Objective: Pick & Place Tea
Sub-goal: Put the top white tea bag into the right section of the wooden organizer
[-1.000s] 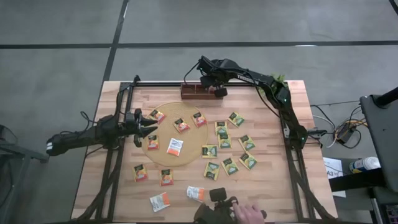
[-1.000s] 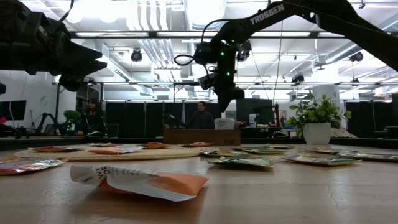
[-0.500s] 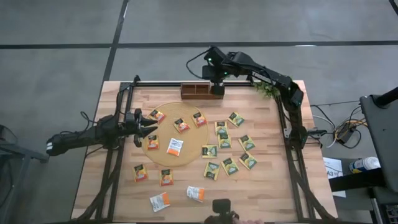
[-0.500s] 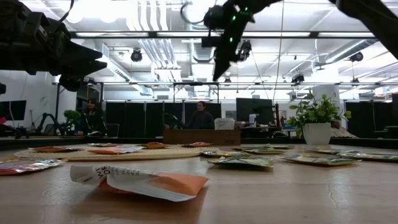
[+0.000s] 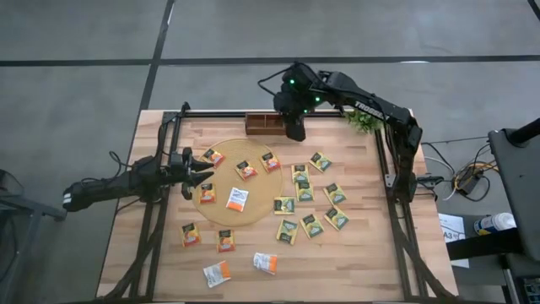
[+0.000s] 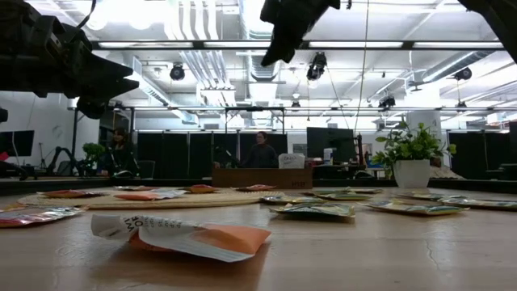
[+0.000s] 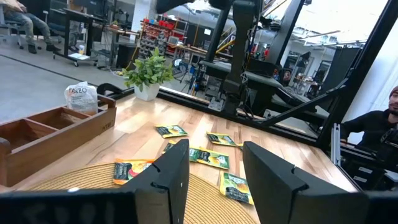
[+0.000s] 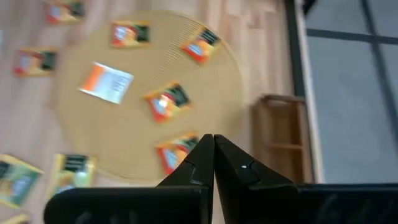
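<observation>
Tea sachets lie flat and scattered: orange ones [image 5: 246, 170] and a white one [image 5: 237, 199] on the round tan mat [image 5: 221, 218], green-yellow ones [image 5: 305, 193] on the bare wood to its right, more toward the near edge [image 5: 218, 273]. One white sachet [image 7: 81, 98] stands in the end compartment of the wooden tray [image 5: 268, 125] at the far edge. My right gripper [image 5: 295, 131] is shut and empty, high above the tray's right end. My left gripper [image 5: 207, 176] hovers open over the mat's left rim, holding nothing.
A potted plant [image 5: 361, 121] stands at the far right corner, right of the tray. Black frame rails [image 5: 396, 219] run along both sides of the table. People sit in the room beyond the far edge [image 6: 260, 152]. Bare wood lies near the right near corner [image 5: 363, 262].
My right gripper has risen from just above the tray's right end, climbing to the top of the low view. The white sachet stays standing in the tray. A person's hand at the table's near edge has drawn back out of view.
</observation>
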Robot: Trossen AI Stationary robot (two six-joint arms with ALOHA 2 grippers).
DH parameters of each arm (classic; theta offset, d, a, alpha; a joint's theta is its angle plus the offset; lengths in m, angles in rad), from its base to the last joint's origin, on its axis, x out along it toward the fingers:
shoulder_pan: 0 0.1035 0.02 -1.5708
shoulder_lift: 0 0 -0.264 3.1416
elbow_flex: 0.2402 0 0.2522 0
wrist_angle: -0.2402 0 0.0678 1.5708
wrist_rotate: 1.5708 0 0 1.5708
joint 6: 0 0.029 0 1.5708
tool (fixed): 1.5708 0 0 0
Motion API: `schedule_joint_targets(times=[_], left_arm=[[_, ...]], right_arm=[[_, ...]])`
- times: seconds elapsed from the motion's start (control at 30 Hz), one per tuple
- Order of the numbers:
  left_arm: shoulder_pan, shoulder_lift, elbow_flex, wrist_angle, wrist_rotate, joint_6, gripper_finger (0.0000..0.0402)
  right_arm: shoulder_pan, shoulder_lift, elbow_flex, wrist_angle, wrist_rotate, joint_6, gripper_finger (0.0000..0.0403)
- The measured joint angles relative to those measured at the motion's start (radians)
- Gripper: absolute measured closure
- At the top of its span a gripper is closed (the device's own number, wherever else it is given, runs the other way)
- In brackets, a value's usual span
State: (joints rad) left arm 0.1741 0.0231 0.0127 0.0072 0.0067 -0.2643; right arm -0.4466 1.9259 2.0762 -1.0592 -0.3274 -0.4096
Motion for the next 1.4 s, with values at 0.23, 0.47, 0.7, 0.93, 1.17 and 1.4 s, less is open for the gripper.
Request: schedule_joint_targets(times=[0.23, 0.47, 0.7, 0.93, 1.17, 1.4], left_arm=[[0.000, 0.000, 0.000, 0.000, 0.000, 0.000, 0.0257], [0.000, 0.000, 0.000, 0.000, 0.000, 0.000, 0.0257], [0.000, 0.000, 0.000, 0.000, 0.000, 0.000, 0.0257], [0.000, 0.002, 0.000, 0.001, 0.000, 0.000, 0.0257], [0.000, 0.002, 0.000, 0.001, 0.000, 0.000, 0.0257], [0.000, 0.002, 0.000, 0.001, 0.000, 0.000, 0.0257]], right_arm=[[0.079, 0.025, -0.004, 0.004, -0.078, 0.078, 0.0394], [0.172, 0.085, -0.005, 0.056, -0.077, 0.097, 0.0394], [0.223, 0.125, -0.008, 0.107, -0.075, 0.097, 0.0394], [0.246, 0.176, -0.008, 0.113, -0.076, 0.116, 0.0394], [0.260, 0.253, -0.009, 0.118, -0.101, 0.154, 0.0367], [0.259, 0.310, -0.008, 0.134, -0.101, 0.183, 0.0295]])
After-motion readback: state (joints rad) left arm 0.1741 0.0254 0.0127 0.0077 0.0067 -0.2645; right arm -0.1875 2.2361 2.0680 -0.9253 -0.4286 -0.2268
